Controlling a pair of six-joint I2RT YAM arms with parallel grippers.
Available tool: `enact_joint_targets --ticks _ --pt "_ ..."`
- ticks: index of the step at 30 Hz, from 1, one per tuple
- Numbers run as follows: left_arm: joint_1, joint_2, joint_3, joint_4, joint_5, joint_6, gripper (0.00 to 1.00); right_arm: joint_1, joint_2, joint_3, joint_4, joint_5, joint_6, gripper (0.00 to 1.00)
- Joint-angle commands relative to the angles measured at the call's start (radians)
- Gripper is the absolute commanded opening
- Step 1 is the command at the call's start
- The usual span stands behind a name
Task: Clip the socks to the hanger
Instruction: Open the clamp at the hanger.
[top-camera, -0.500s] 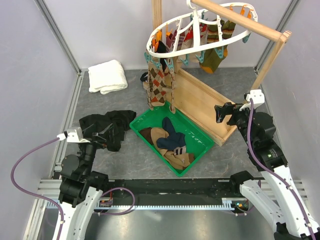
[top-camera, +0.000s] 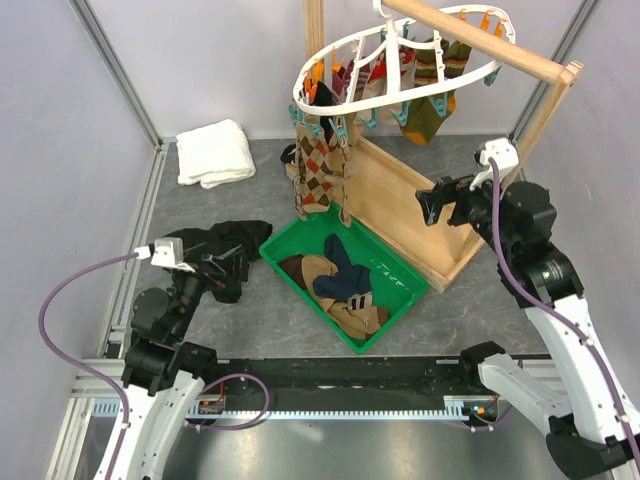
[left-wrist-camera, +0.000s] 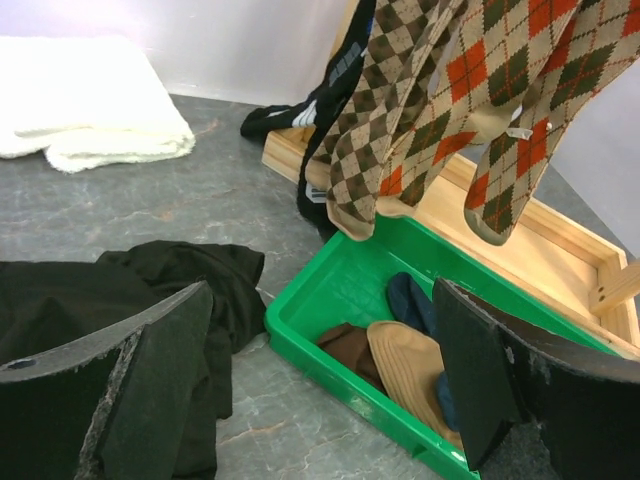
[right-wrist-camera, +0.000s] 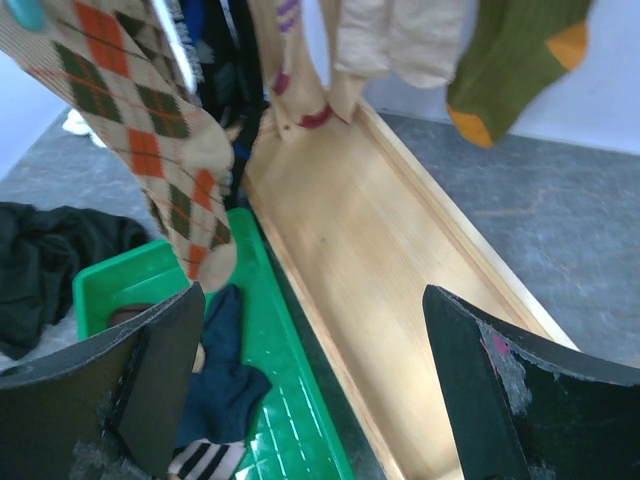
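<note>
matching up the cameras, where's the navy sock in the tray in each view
top external: navy sock at centre, in the green tray.
left wrist: navy sock lower right of centre.
right wrist: navy sock at bottom left.
shared landmark: the green tray, in all three.

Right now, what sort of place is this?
Likely a lab robot cell staged for laundry: plain panel walls on aluminium posts, a clip hanger hung with argyle socks, a green bin of loose socks.
</note>
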Motion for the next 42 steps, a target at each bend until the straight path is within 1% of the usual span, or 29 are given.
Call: enact_joint_targets --ticks 1,2,5,6,8,10,11,12,14,16,20,23,26,32,42 --pt "0.001 0.060 0.030 0.128 0.070 -0.001 0.97 0.005 0.095 0.161 -0.080 -0.097 -0.025 0.98" --pt "0.001 0.095 0.038 0.141 0.078 -0.003 0.97 0.006 0.133 0.214 -0.106 -0.105 -0.026 0.98" --pt "0.001 0.174 0.073 0.208 0.118 -0.011 0.97 0.025 0.187 0.283 -0.102 -0.094 -0.028 0.98" --pt "0.002 0.235 0.081 0.236 0.127 -0.015 0.96 0.034 0.200 0.297 -0.097 -0.077 -0.036 0.98" --pt "0.001 0.298 0.108 0.306 0.153 -0.024 0.96 0.081 0.239 0.334 -0.087 -0.002 -0.052 0.98" --pt "0.001 0.399 0.153 0.331 0.174 -0.024 0.96 0.117 0.263 0.353 -0.077 0.041 -0.072 0.98" --pt "0.001 0.430 0.171 0.342 0.181 -0.021 0.96 0.147 0.281 0.363 -0.056 0.111 -0.075 0.97" --pt "0.001 0.488 0.187 0.342 0.185 -0.015 0.96 0.161 0.284 0.364 -0.039 0.133 -0.086 0.97" --pt "0.001 0.527 0.214 0.342 0.191 -0.005 0.96 0.201 0.295 0.350 0.022 0.174 -0.100 0.96" --pt "0.001 0.554 0.204 0.345 0.191 -0.006 0.96 0.223 0.307 0.360 0.053 0.190 -0.108 0.96" --pt "0.010 0.539 0.175 0.344 0.202 -0.020 0.96 0.295 0.341 0.374 0.107 0.200 -0.152 0.94" --pt "0.011 0.518 0.161 0.337 0.181 -0.018 0.96 0.330 0.367 0.394 0.130 0.214 -0.155 0.93" --pt "0.015 0.505 0.155 0.331 0.175 -0.018 0.96 0.355 0.399 0.429 0.131 0.213 -0.152 0.89" --pt "0.018 0.491 0.148 0.327 0.184 -0.021 0.96 0.367 0.447 0.463 0.154 0.246 -0.148 0.85" --pt "0.025 0.476 0.145 0.320 0.188 -0.024 0.96 0.367 0.480 0.446 0.283 0.282 -0.169 0.77"
